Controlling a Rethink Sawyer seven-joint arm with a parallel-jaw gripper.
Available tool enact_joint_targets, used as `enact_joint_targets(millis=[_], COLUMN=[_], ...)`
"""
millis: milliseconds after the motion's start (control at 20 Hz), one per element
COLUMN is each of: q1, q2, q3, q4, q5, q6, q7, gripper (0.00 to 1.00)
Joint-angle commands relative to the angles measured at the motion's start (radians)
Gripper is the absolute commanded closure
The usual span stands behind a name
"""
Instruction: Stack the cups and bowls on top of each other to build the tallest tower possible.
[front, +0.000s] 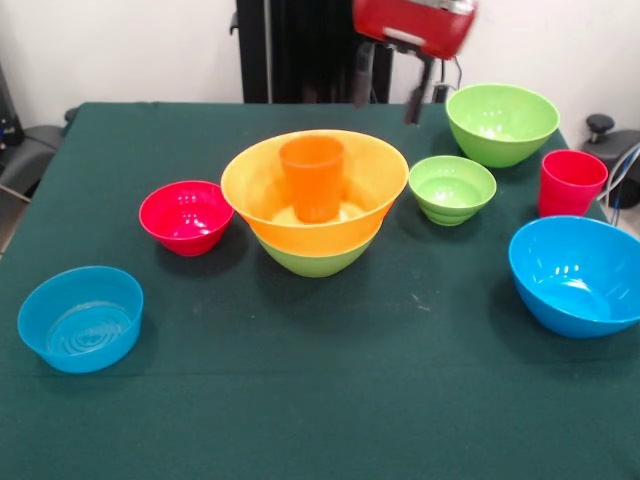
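Note:
A very wide orange bowl (250, 200) sits nested in a big green bowl (315, 262) at the table's middle, forming a low tower. An orange cup (312, 175) stands upright inside it. Around them lie a small red bowl (187, 215), a small blue bowl (80, 318), a small green bowl (452, 188), another big green bowl (502, 122), a red cup (571, 183) and a big blue bowl (578, 275). My gripper (391, 92) hangs open and empty at the top edge, above and behind the stack, between it and the far green bowl.
A dark green cloth covers the table (330, 390). The black pedestal column (300, 50) rises behind the far edge. A black chair part (30, 150) shows at the left and dark gear with cables (615, 145) at the right.

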Motion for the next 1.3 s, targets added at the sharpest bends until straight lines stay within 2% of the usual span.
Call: enact_joint_targets(millis=[50, 250, 600, 900, 1000, 1300], q1=[0.093, 0.131, 0.172, 0.222, 0.255, 0.302], q2=[0.151, 0.193, 0.290, 0.331, 0.357, 0.388], q3=[0.062, 0.041, 0.005, -0.069, -0.118, -0.155], q4=[-0.147, -0.198, -0.248, -0.263, -0.282, -0.249], q5=[0.083, 0.134, 0.198, 0.200, 0.189, 0.211], q6=[0.100, 0.114, 0.042, 0.057, 0.065, -0.006], q7=[0.217, 0.240, 0.253, 0.251, 0.268, 0.301], gripper=[0.00, 0.00, 0.00, 0.00, 0.00, 0.00])
